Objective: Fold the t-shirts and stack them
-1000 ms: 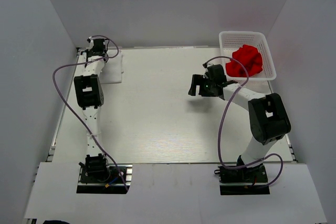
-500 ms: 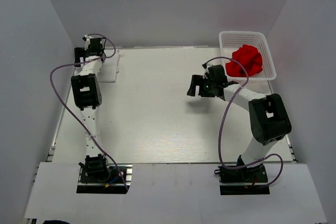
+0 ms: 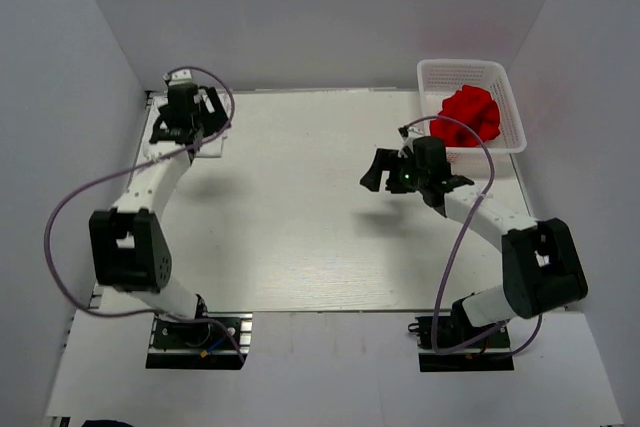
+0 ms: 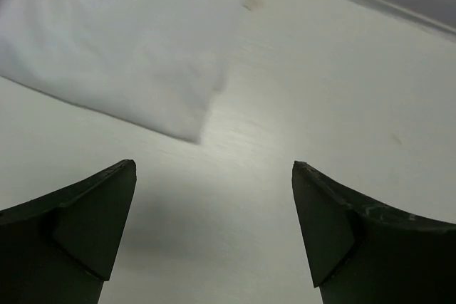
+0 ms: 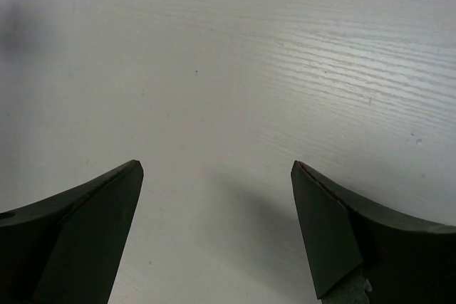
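Left end effector (image 4: 214,166) now off white t-shirt (image 4: 107,40), corner toward it

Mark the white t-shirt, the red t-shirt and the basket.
white t-shirt (image 4: 107,40), left wrist view, middle of the cloth.
red t-shirt (image 3: 468,115), top view, centre of the heap.
basket (image 3: 508,92), top view, bare right-side mesh.

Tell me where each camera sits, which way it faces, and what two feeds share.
Top external: above and behind the bases, looking down on the table; both arms, left gripper, right gripper, red t-shirt in the basket.
Left wrist: on that wrist, facing down at a corner of the white t-shirt; its open fingers frame the bottom.
Right wrist: on that wrist, facing down at the table; only its open fingers show.
Shared: top and left wrist both show the white t-shirt.
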